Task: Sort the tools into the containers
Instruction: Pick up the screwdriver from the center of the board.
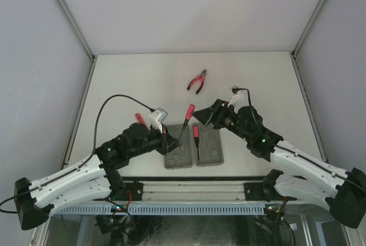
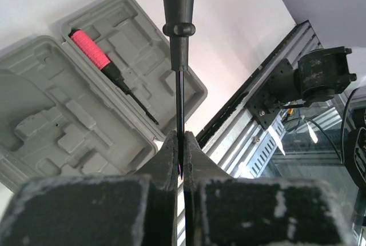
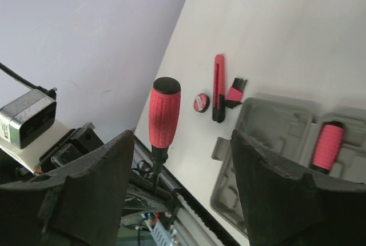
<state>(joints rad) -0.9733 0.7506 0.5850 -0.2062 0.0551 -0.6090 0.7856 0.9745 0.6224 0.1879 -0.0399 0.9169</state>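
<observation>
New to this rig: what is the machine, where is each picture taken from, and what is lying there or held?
Two robot arms with two-finger grippers work at a table. One picture looks down from above; the other two come from a camera on each wrist. The left gripper is shut on the thin shaft of a long screwdriver. The right gripper is open, its fingers either side of the red handle, not touching. An open grey tool case lies on the table, a short driver in one half. Red pliers lie farther back.
</observation>
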